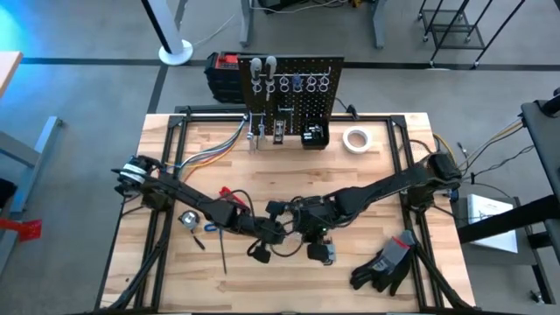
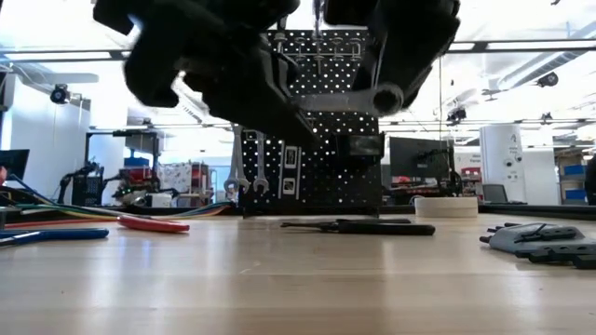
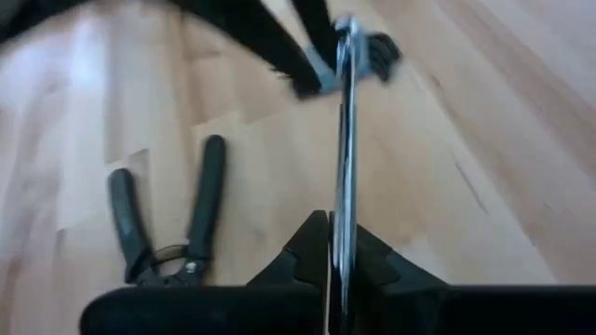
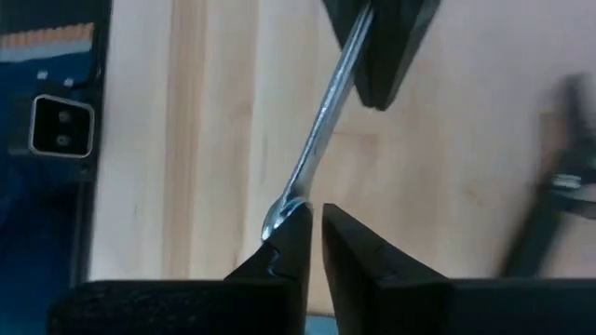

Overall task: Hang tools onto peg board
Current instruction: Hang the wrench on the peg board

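A silver wrench [image 3: 346, 140] hangs above the table's middle with my left gripper [image 3: 333, 279] shut on it. In the low view the wrench [image 2: 345, 100] lies about level, well above the wood. My right gripper [image 4: 315, 231] stands at the wrench's other end [image 4: 277, 220], its fingertips a narrow gap apart with nothing between them. The two grippers meet near the table's centre [image 1: 290, 227]. The peg board [image 1: 293, 92] stands upright at the far edge, with several tools hanging from its hooks. My left gripper pinches one end of the wrench's shaft [image 3: 341, 251] between its two fingers, with the shaft edge-on. The wrench runs at a slant to the way the fingertips point, and is lifted clear of the table. My right gripper has the wrench's ring end [image 4: 279, 216] beside the outer side of one fingertip. I cannot tell whether they touch.
Black pliers [image 3: 168, 233] lie on the wood below the grippers. A red-handled tool [image 1: 226, 192] and a blue-handled one [image 1: 210, 229] lie at the left. Black gloves [image 1: 385, 267] lie near right and a white tape roll [image 1: 355, 139] far right. A red-and-black box [image 1: 223, 74] stands behind the board.
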Controlling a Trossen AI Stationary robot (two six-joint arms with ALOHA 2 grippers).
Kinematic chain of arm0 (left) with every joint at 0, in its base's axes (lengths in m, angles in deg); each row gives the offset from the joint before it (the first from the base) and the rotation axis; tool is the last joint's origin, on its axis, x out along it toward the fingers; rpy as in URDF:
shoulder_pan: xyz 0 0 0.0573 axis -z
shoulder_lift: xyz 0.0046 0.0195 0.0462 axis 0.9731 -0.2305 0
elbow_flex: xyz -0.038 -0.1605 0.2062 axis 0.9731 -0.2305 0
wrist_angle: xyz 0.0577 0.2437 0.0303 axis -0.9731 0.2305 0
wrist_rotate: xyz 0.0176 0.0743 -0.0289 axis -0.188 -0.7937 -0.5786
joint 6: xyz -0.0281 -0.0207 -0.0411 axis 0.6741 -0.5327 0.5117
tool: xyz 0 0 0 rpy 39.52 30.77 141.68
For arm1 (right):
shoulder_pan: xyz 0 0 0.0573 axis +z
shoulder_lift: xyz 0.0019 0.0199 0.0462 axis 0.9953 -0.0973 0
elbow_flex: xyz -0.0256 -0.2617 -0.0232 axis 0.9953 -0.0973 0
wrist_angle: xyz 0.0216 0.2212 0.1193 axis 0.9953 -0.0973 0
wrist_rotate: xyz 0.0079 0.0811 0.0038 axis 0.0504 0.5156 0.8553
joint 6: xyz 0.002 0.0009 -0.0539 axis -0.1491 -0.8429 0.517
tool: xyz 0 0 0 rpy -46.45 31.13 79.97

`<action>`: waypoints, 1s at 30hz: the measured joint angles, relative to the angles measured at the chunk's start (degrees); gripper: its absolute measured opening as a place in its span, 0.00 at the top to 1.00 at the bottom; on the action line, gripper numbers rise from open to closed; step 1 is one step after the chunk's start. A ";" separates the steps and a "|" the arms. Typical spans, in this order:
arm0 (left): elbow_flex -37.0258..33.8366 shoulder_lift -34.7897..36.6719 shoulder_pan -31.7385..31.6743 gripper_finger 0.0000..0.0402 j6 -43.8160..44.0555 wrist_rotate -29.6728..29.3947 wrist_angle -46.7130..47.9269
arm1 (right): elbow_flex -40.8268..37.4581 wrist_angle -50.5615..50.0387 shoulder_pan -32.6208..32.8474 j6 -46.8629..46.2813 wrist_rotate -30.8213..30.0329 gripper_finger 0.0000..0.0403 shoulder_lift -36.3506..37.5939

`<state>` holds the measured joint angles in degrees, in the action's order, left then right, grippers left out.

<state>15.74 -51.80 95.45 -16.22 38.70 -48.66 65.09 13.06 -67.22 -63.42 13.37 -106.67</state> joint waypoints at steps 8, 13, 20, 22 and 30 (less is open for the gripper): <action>-14.60 3.23 -3.30 1.00 9.16 -7.65 -31.31 | -5.28 -0.29 3.47 -4.18 -22.76 0.81 16.88; -28.38 2.13 -7.08 1.00 15.02 -10.04 -69.33 | -12.98 4.29 8.84 -6.29 -32.56 0.78 28.97; -35.61 1.90 -10.91 1.00 16.82 -12.24 -85.28 | -24.57 15.21 8.78 -7.75 -34.98 0.83 38.36; -36.02 1.76 -11.72 1.00 17.31 -13.95 -87.49 | -27.24 17.98 8.47 -7.84 -35.65 0.85 39.35; -37.24 0.44 -14.52 1.00 29.09 -26.72 -89.13 | -32.05 21.14 8.77 -10.72 -36.69 0.90 38.26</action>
<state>-21.51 -51.35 80.93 12.86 11.99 -137.79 33.04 34.19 -58.45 -74.14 -23.32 -68.41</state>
